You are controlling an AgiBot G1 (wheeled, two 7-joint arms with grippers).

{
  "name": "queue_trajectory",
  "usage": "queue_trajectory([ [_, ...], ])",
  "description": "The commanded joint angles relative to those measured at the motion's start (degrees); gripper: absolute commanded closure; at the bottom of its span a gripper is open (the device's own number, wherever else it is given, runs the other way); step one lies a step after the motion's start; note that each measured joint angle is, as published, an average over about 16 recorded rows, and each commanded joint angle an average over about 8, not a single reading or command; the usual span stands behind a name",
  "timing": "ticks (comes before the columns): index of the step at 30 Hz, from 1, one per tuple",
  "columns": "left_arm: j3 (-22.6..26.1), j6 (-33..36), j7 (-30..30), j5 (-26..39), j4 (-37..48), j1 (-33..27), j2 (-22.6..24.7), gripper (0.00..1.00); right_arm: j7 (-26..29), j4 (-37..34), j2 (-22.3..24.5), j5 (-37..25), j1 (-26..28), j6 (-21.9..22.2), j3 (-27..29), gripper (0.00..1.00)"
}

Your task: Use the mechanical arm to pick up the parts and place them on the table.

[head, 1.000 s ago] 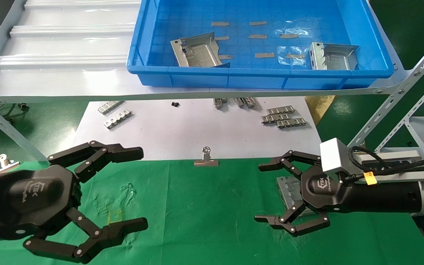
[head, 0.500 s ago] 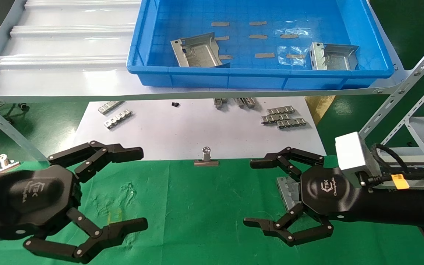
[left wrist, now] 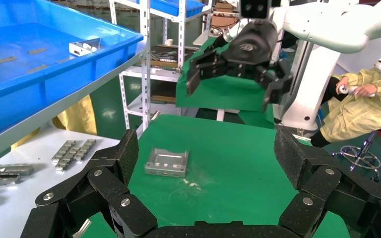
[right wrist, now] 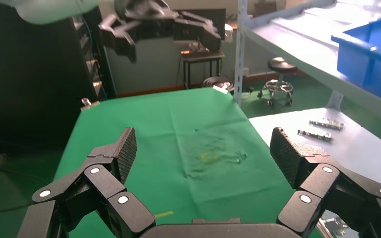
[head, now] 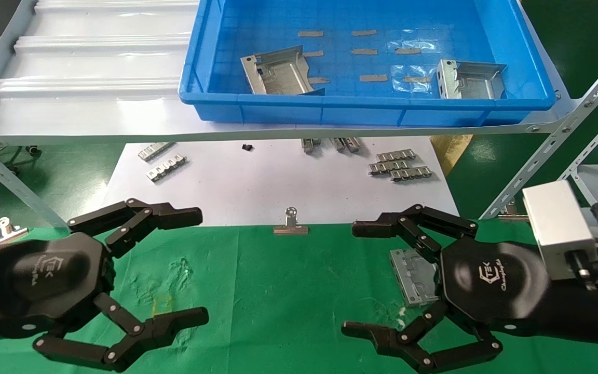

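One part (head: 412, 275) lies flat on the green table (head: 278, 296); the left wrist view shows the same part (left wrist: 166, 162) by itself on the cloth. Two more parts (head: 278, 70) (head: 469, 79) rest in the blue bin. My right gripper (head: 351, 279) hovers open above the table, with its palm just right of the lying part and nothing between its fingers; its own view (right wrist: 203, 148) shows bare cloth below. My left gripper (head: 200, 265) (left wrist: 208, 153) hangs open and empty over the table's left side.
The blue bin (head: 361, 111) sits on a pale grey ribbed shelf (head: 96, 62) above the work area. A white sheet (head: 278, 182) behind the cloth carries toothed metal strips (head: 397, 166) and a binder clip (head: 290, 223). Slanted shelf braces (head: 553, 150) stand at right.
My right gripper has drawn back toward me and to the right, uncovering more of the part lying on the cloth. The left gripper has not moved.
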Motion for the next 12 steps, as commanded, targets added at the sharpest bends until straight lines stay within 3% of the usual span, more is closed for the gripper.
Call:
queue_trajectory([
  [1,0.0,0.0,0.0,0.0,0.0,0.0,0.0,0.0,1.13,1.74,0.41,0.47,-1.36,0.14,1.76,0.0],
  [12,0.0,-0.02,0.0,-0.01,0.01,0.01,-0.01,0.0,4.94,7.95,1.85,2.21,-6.24,0.52,8.09,0.0],
])
